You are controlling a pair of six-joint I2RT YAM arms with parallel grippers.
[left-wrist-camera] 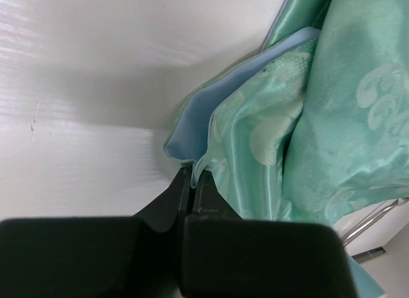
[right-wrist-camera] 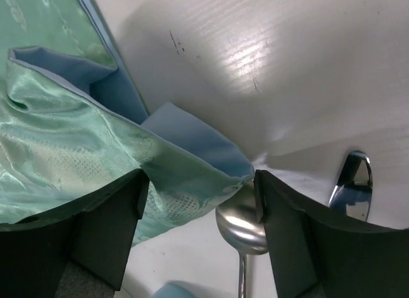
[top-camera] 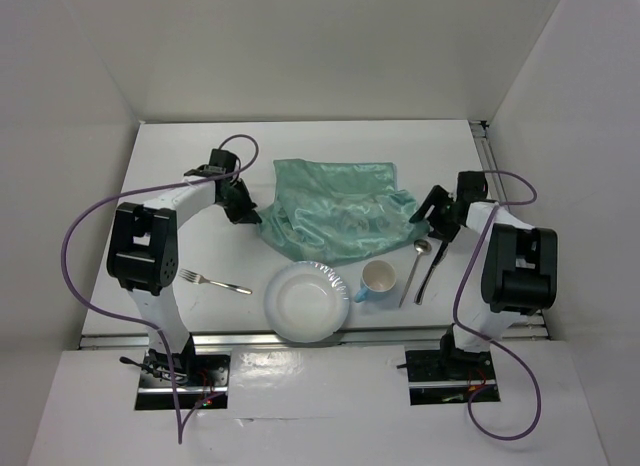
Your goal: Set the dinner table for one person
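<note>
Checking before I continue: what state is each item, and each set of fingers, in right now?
Cloth mat: crumpled, not spread.
Left fingers: shut on the mat's edge.
Right fingers: open, straddling a mat corner.
Plate: upright, empty.
Mug: upright, looks empty.
Fork: flat on the dinner table.
Spoon: flat, right of the mug.
Knife: flat beside the spoon.

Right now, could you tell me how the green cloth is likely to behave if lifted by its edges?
Probably floppy: the cloth lies crumpled in soft folds, so it should sag wherever unsupported. Its shiny surface suggests it may slip from a loose pinch. Dragged, it could nudge the spoon lying close by.
</note>
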